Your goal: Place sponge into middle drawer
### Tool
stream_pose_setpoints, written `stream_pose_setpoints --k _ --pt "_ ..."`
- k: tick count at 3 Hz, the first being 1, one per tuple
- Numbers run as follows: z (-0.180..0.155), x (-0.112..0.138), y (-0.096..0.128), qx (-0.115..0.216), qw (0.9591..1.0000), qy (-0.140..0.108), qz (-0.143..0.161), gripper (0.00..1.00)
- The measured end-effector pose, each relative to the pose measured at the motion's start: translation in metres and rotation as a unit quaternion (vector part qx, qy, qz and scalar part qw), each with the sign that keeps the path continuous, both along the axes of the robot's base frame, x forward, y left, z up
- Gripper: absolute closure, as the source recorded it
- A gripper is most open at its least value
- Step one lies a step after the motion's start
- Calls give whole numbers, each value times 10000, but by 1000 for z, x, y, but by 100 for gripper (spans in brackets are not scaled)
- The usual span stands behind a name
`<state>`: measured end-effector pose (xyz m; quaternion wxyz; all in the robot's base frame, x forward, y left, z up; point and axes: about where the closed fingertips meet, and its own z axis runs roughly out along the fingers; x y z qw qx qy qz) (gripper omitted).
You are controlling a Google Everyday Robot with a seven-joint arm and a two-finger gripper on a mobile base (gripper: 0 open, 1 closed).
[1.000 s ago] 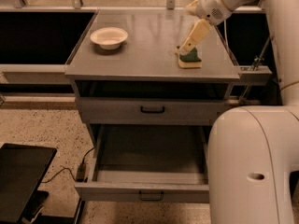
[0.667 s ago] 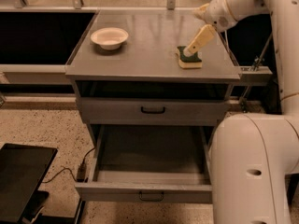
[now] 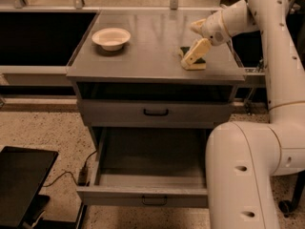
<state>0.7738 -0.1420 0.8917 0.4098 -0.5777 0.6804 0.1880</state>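
The sponge point(image 3: 192, 63), pale yellow with a dark green face, lies on the right part of the cabinet top point(image 3: 147, 51). My gripper point(image 3: 196, 41) reaches in from the right and sits just above the sponge, open. One pale finger point(image 3: 195, 51) slants down onto the sponge and covers part of it; the other sticks out higher up. Below the top, an upper drawer point(image 3: 156, 112) is shut, and the drawer point(image 3: 147, 173) under it is pulled out and holds nothing.
A white bowl point(image 3: 111, 37) stands on the left part of the cabinet top. My own arm point(image 3: 243, 175) fills the lower right, next to the open drawer. A black object point(image 3: 21, 182) sits on the floor at the lower left, with a cable beside the cabinet.
My gripper has come down a little onto the sponge, and the wrist has shifted slightly. The sponge, bowl and drawers have not moved.
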Motion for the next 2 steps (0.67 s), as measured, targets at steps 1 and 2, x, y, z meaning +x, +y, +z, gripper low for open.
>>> stream_pose_setpoints --k 1,2 --pt "-18 1 16 -18 9997 175 165 0" --pt "-28 -2 6 -123 9993 353 94 0"
